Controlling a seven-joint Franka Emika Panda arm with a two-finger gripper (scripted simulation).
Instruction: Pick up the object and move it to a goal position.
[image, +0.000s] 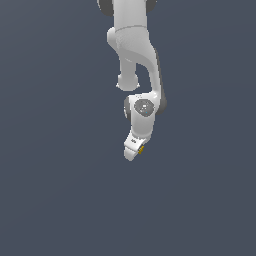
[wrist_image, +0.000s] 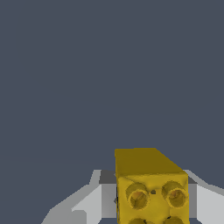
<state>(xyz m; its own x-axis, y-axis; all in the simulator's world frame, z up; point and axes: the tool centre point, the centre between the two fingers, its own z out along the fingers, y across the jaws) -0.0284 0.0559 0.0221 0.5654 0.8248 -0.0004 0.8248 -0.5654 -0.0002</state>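
The biggest thing here is the flat slate-grey ground (image: 55, 200) that fills everything behind the machine, plain and even from edge to edge, with no seam or marking I can pick out. Against it the white arm (image: 134, 45) comes down from the top of the exterior view, thick in its upper links, narrowing through a rounded elbow to a wrist joint with a grey circular cap (image: 144, 107) facing us. Below that cap the tool (image: 133, 152) points down and leans a little toward the exterior view's left. From out here the object (image: 142, 148) is only a speck of yellow-gold peeking out at the tool's lower edge on the exterior view's right side, far smaller than the white housing beside it. The wrist view shows it far better: the object (wrist_image: 151, 186) is a blocky golden-yellow brick, its long smooth face running away from the camera and its near end face carrying round raised studs with darker hollow centres, two plainly seen and more cut off at the picture's edge, plus a small dark dot between them. Pale grey fingers (wrist_image: 87, 205) stand on both sides of it, one close against each flank, so the tool is closed narrow and gripping the brick between them. Whether the brick hangs clear of the ground or sits on it I cannot tell.
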